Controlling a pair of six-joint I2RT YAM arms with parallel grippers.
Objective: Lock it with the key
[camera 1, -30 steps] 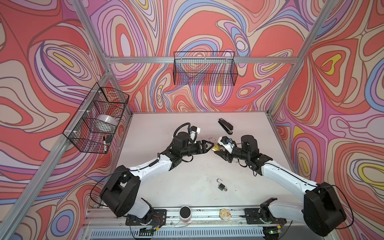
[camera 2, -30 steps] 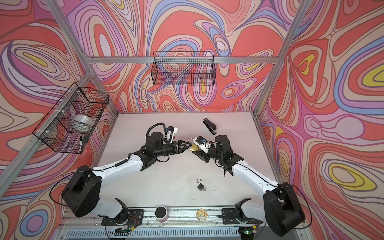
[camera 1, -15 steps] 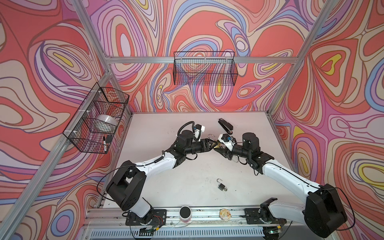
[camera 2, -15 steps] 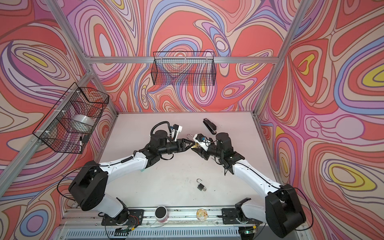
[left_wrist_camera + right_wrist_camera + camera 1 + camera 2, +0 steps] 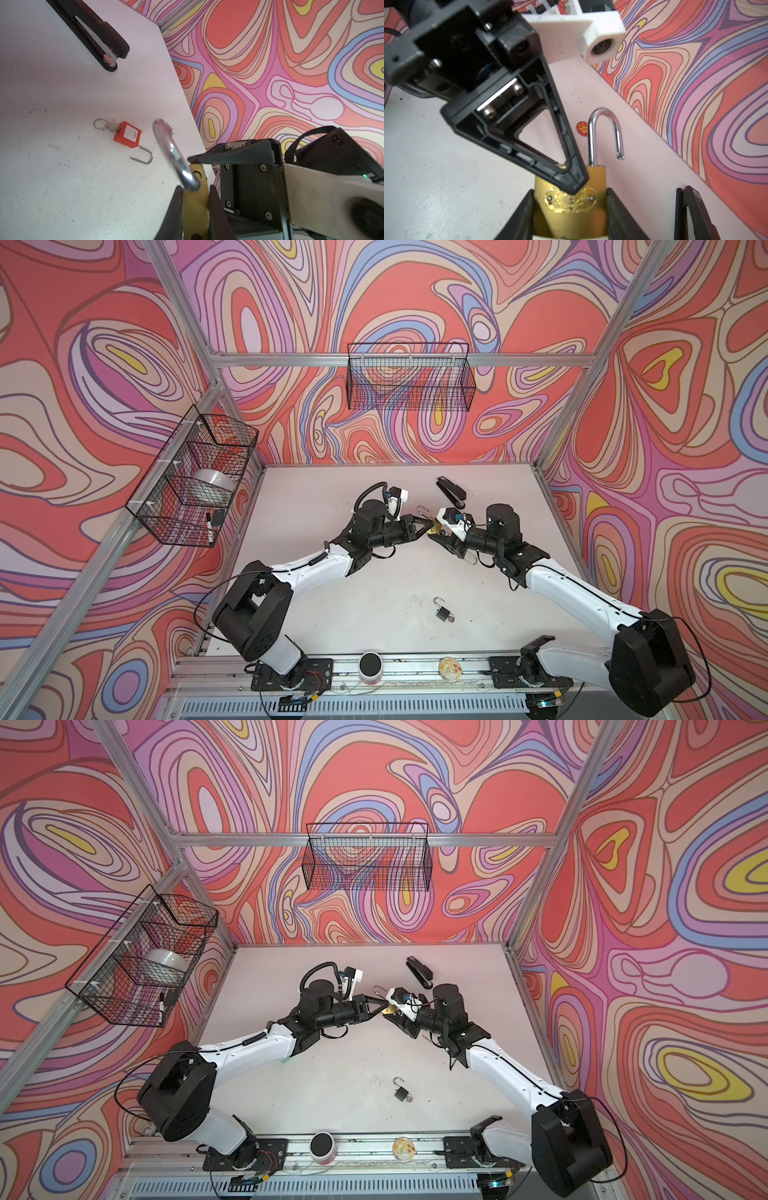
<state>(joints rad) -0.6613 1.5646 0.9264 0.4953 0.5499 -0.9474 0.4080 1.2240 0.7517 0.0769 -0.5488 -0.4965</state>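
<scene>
Above the middle of the table the two arms meet tip to tip. The right gripper is clamped on the narrow sides of a brass padlock and holds it in the air. The steel shackle stands open, with one leg free of the body. The left gripper points in from the left, and its fingers press on the two flat faces of the same padlock, so it is closed on it too. The underside of the padlock is hidden inside the right gripper. On the table toward the right lies an orange padlock, open, with a key in it. A small black padlock lies on the near side, well apart, and a stapler lies on the far side.
</scene>
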